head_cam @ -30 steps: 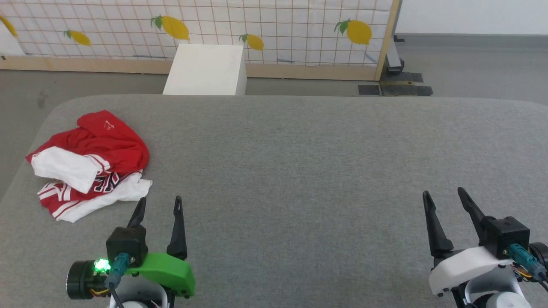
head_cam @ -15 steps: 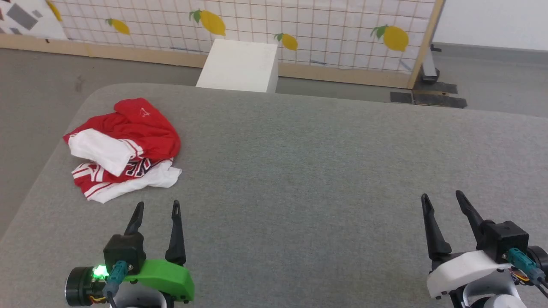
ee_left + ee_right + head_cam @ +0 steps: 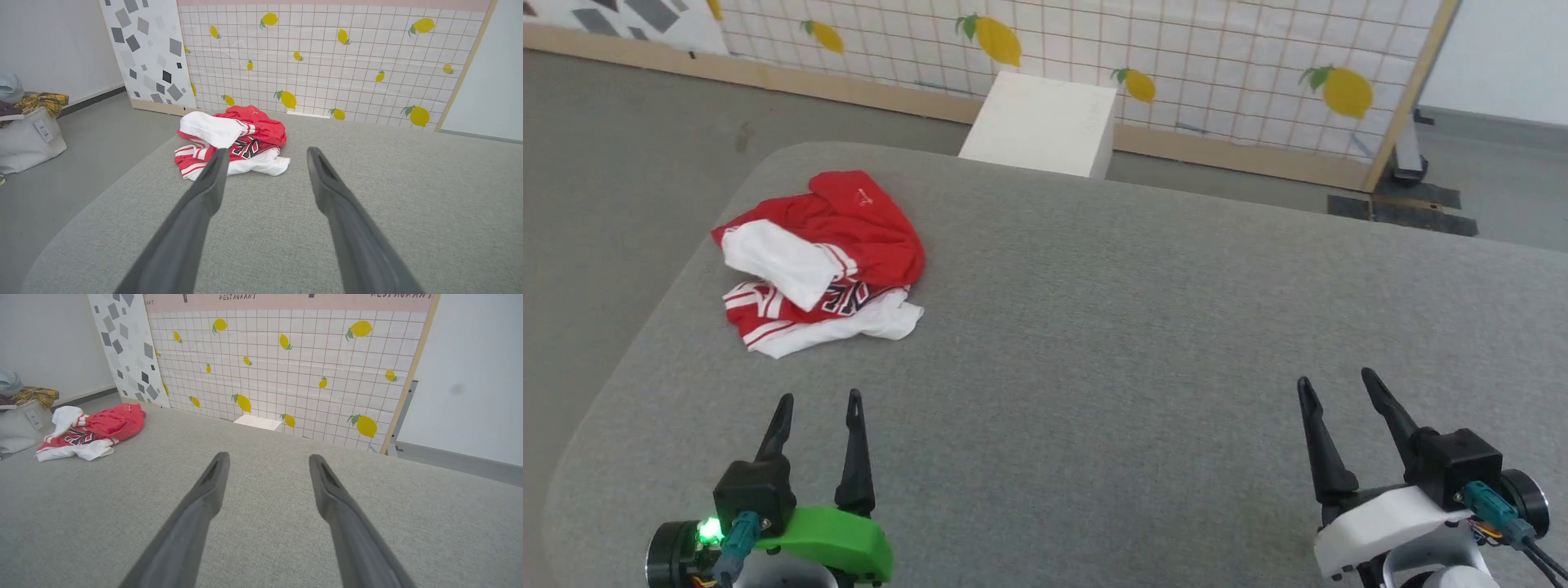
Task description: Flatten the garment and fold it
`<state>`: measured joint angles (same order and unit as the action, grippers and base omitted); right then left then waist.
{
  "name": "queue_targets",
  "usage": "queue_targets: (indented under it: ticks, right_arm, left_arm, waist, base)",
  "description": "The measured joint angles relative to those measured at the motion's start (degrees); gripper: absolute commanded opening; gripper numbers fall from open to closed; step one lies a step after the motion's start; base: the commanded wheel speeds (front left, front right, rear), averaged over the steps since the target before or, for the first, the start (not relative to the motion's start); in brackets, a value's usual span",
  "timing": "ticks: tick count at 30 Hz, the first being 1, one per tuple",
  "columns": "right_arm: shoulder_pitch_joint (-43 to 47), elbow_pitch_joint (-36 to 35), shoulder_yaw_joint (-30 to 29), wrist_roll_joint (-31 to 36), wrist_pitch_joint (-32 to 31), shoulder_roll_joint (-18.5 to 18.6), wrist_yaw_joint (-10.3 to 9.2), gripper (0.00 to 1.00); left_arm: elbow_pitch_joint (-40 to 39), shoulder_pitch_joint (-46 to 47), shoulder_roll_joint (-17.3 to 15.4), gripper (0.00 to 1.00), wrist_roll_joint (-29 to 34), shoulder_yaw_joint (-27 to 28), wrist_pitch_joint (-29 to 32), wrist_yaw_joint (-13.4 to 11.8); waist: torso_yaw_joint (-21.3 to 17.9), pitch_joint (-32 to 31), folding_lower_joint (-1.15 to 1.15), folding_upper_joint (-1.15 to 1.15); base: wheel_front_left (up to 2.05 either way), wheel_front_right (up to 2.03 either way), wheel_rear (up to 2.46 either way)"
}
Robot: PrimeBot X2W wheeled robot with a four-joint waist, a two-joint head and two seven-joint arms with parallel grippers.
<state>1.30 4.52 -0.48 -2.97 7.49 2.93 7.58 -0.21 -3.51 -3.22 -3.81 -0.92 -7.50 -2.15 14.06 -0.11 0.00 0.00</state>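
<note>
Own hardware, as I see it remotely: left gripper (image 3: 819, 396) has two long, tapering black fingers (image 3: 856, 457) on a black block, over a green shell (image 3: 837, 539) with a lit green lamp (image 3: 709, 531) and a teal plug (image 3: 737, 535). Right gripper (image 3: 1334, 376) matches, but on a white shell (image 3: 1376, 523).

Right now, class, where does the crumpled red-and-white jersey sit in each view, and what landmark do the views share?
Head view: garment upper left, on the grey table.
Left wrist view: garment just left of centre.
Right wrist view: garment far left, mid-height.
Shared landmark: lemon-print panel behind the table.
</note>
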Motion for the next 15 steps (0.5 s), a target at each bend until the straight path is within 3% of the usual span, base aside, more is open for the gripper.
queue_targets:
  ticks: [15]
  right_arm:
    - [0.03,2.09,1.25,-0.99,1.71,0.00,0.00,1.00]
  left_arm:
    - [0.44,-1.52,0.00,1.00,-0.75,0.34,-1.69,-0.25]
  waist:
    - [5.91,-0.49,0.00,0.00]
  base:
    - [0.00,0.00,0.00]
